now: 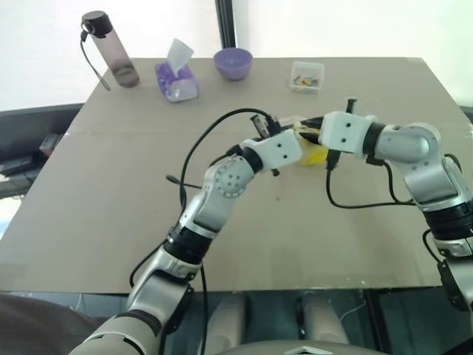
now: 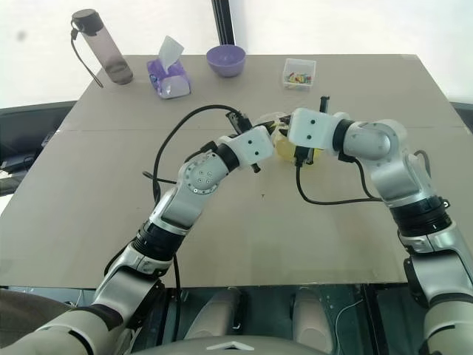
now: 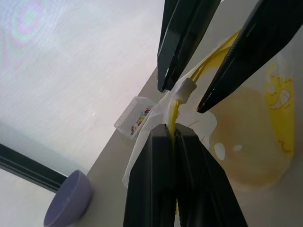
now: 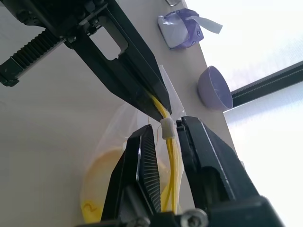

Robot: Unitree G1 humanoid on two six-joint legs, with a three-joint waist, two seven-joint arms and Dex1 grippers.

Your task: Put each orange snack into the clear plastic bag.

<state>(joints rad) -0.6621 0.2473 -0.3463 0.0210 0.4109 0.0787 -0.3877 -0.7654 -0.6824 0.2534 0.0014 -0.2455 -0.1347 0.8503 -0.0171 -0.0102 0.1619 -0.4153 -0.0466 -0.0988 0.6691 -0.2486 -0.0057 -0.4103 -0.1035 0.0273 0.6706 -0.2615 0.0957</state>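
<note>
While left gripper (image 3: pixel 175 135) clamps clear plastic bag (image 3: pixel 277 137) yellow strip, right gripper (image 4: pixel 165 137) slightly parted around it, orange snack (image 3: pixel 246 151) inside.

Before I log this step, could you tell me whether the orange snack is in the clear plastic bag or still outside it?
In: in the wrist views the orange snack shows through the clear plastic bag, below the yellow strip pinched by the left gripper.

The table (image 1: pixel 111 222) lies bare on the robot's side of the clear plastic bag (image 3: pixel 255 142) and to both sides of it, so a hand could pass there freely. Beyond the bag, a row stands along the far edge: water bottle (image 1: pixel 111 48), tissue pack (image 1: pixel 176 78), purple bowl (image 1: pixel 233 63) and small clear box (image 1: pixel 307 76), with gaps between them.
</note>
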